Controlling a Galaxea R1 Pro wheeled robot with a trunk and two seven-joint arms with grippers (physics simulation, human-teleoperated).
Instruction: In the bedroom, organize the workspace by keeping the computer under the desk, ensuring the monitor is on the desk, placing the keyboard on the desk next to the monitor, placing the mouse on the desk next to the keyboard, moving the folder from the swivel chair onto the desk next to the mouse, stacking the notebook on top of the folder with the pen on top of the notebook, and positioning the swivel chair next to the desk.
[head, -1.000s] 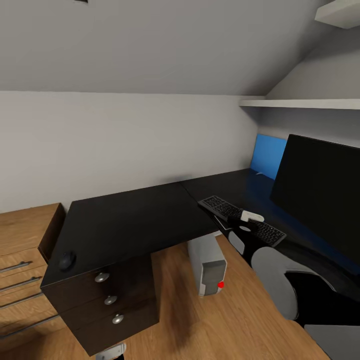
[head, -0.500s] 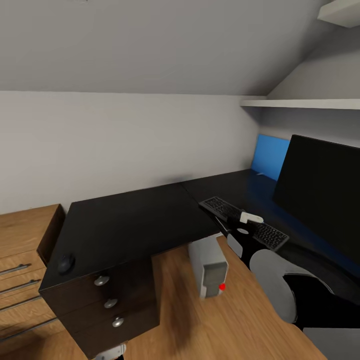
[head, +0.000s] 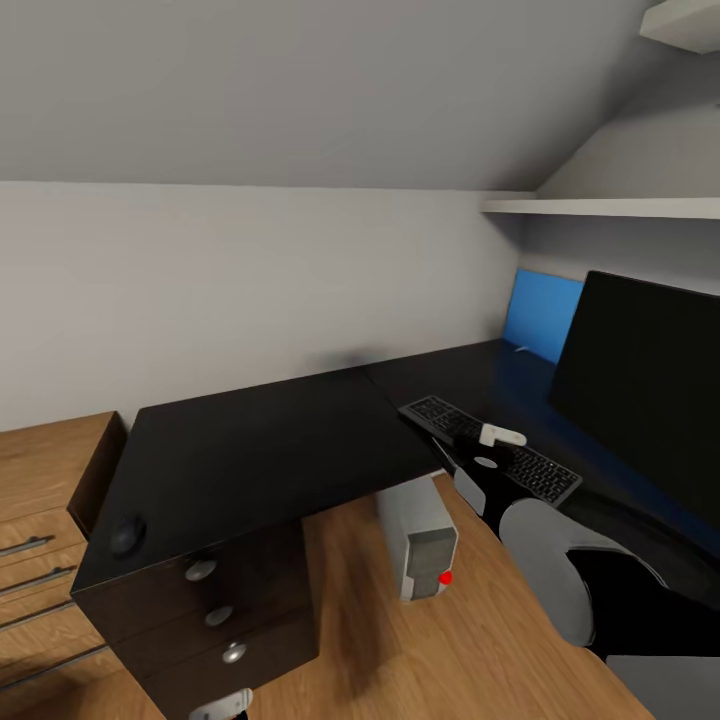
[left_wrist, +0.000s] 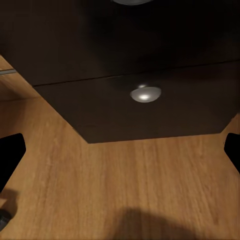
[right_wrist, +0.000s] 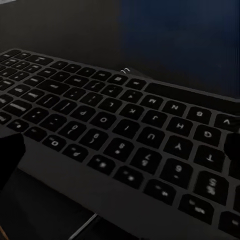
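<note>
Wood drawer unit (head: 40, 500) at left (metal bar handles), white wall shelf (head: 600, 207) upper right, second shelf (head: 685, 25) above it.

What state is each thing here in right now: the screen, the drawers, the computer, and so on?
monitor: upright on the desk, screen dark.
keyboard: flat on the desk, in front of the monitor.
mouse: on the desk's near left corner, away from the keyboard.
computer: standing on the floor under the desk, red light showing.
drawers: all shut.
right gripper: open, fingers either side above the keyboard.
left gripper: open, holding nothing.
</note>
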